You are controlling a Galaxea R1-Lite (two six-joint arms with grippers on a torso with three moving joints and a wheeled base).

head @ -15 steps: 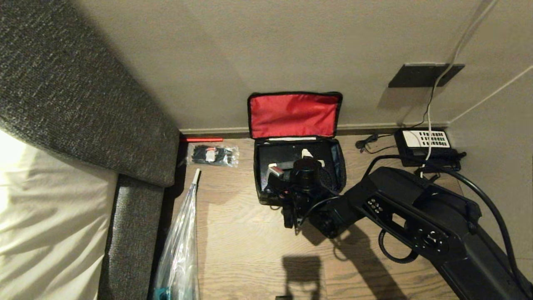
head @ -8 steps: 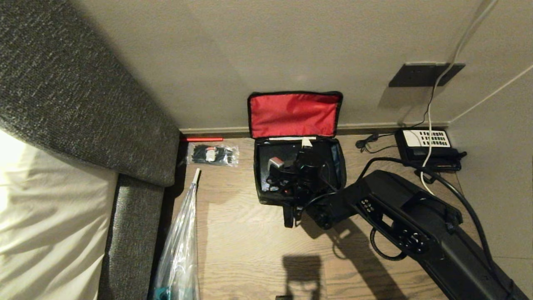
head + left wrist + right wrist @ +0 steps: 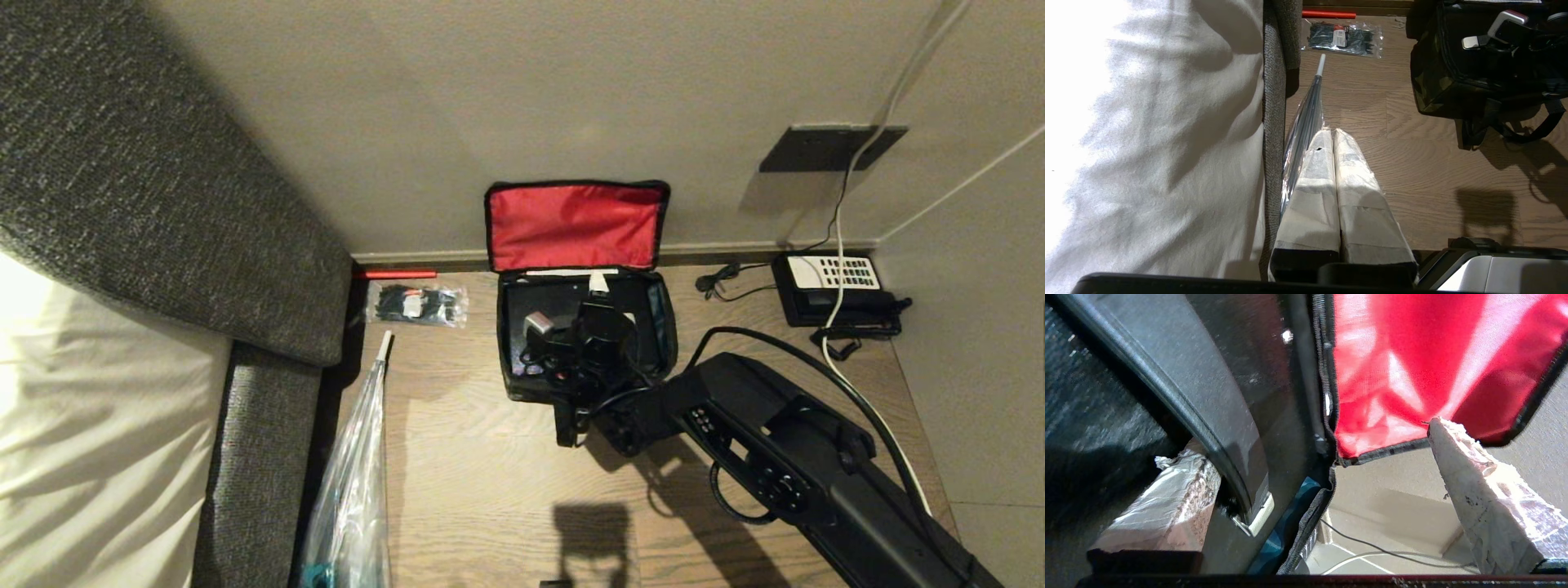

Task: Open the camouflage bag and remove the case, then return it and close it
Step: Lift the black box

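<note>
The camouflage bag (image 3: 584, 331) stands open on the wooden floor (image 3: 490, 457), its red lid (image 3: 573, 225) against the wall. The case (image 3: 1224, 396) lies inside. The right gripper (image 3: 1327, 490) is spread wide over it, holding nothing. No writing is readable.

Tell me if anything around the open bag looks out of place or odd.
Nothing stands out. The camouflage bag lies open on the floor, its red lid propped against the wall, and the right gripper is open inside it.
</note>
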